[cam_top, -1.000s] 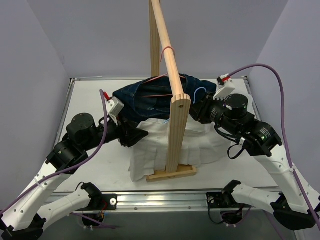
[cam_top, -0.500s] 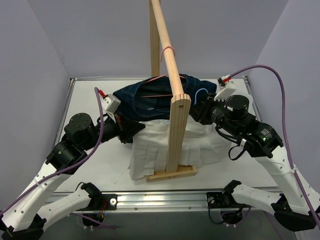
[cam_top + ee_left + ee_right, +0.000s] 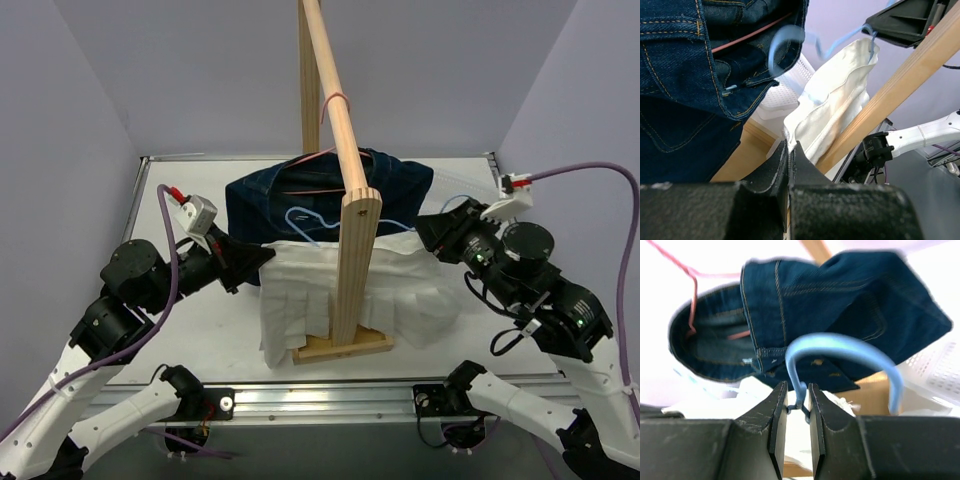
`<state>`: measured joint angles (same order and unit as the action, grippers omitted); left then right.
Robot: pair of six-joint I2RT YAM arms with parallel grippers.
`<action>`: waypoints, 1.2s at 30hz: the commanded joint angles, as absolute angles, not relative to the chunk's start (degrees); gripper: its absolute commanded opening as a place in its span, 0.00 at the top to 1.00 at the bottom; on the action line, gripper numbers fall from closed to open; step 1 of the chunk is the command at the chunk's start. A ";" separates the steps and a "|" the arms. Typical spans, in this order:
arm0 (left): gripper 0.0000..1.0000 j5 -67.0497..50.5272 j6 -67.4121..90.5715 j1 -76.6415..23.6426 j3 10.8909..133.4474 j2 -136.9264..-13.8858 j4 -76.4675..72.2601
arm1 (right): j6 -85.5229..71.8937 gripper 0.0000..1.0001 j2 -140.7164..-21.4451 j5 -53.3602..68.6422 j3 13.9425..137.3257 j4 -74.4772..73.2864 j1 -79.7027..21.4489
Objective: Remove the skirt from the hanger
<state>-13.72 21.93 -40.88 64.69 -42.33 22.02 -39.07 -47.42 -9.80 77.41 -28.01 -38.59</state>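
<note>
The white skirt (image 3: 300, 290) hangs behind the wooden rack post, spread between both arms. My left gripper (image 3: 268, 258) is shut on the skirt's left top edge; in the left wrist view the fingers (image 3: 789, 145) pinch the white cloth (image 3: 832, 105). My right gripper (image 3: 420, 225) is shut on the thin blue hanger (image 3: 305, 222). In the right wrist view the hanger's neck (image 3: 801, 390) sits between the jaws (image 3: 797, 395), its hook (image 3: 840, 347) arching above. The skirt (image 3: 755, 390) shows just behind.
A dark denim garment (image 3: 280, 195) on a red wire hanger (image 3: 320, 188) hangs from the wooden rail (image 3: 335, 90) just behind the skirt. The rack's post (image 3: 355, 260) and foot (image 3: 340, 348) stand mid-table. A white perforated basket (image 3: 940, 365) lies behind.
My left gripper has shut on the skirt's edge and drawn back leftward. The right arm has pulled right with the blue hanger, stretching the skirt's top.
</note>
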 commanded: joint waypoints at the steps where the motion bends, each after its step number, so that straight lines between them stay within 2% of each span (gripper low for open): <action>1: 0.98 -12.57 19.69 -40.52 67.94 -41.22 24.16 | -41.48 1.00 -45.27 -19.42 78.49 -28.83 -38.32; 6: 0.98 -17.03 19.68 -40.52 67.24 -41.92 23.91 | -43.07 1.00 -43.86 -19.34 77.78 -27.52 -38.32; 11: 0.98 -27.67 19.87 -40.43 68.11 -47.62 21.01 | -40.17 1.00 -47.72 -11.26 77.78 -24.27 -38.32; 15: 0.98 -30.94 18.99 -40.52 69.43 -50.01 21.18 | -37.62 1.00 -51.15 -7.03 77.96 -23.64 -38.32; 18: 0.92 -31.29 17.06 -40.43 70.13 -49.75 23.37 | -35.78 1.00 -52.29 -5.98 78.83 -24.96 -38.32; 21: 0.55 -30.85 14.86 -40.43 71.01 -48.70 25.91 | -33.84 1.00 -53.43 -4.05 79.80 -26.54 -38.32; 23: 0.40 -29.36 13.98 -40.43 71.10 -46.95 26.72 | -32.18 1.00 -54.22 -3.25 80.24 -28.29 -38.32; 26: 0.31 -29.35 11.35 -40.43 71.10 -44.13 26.98 | -30.16 1.00 -54.67 -2.73 80.68 -30.05 -38.32; 29: 0.28 -28.48 8.01 -40.43 72.42 -42.89 28.91 | -27.87 1.00 -55.54 -0.71 81.56 -31.63 -38.23; 32: 0.26 -26.90 5.81 -40.43 75.66 -44.29 31.55 | -26.64 1.00 -56.07 2.80 82.00 -31.99 -38.14; 36: 0.26 -32.68 2.12 -40.60 79.01 -47.37 29.54 | -24.79 1.00 -57.48 8.07 82.88 -32.26 -38.23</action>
<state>-29.10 6.81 -40.77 76.34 -44.82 30.20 -28.42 -56.21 1.83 80.71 -31.46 -38.26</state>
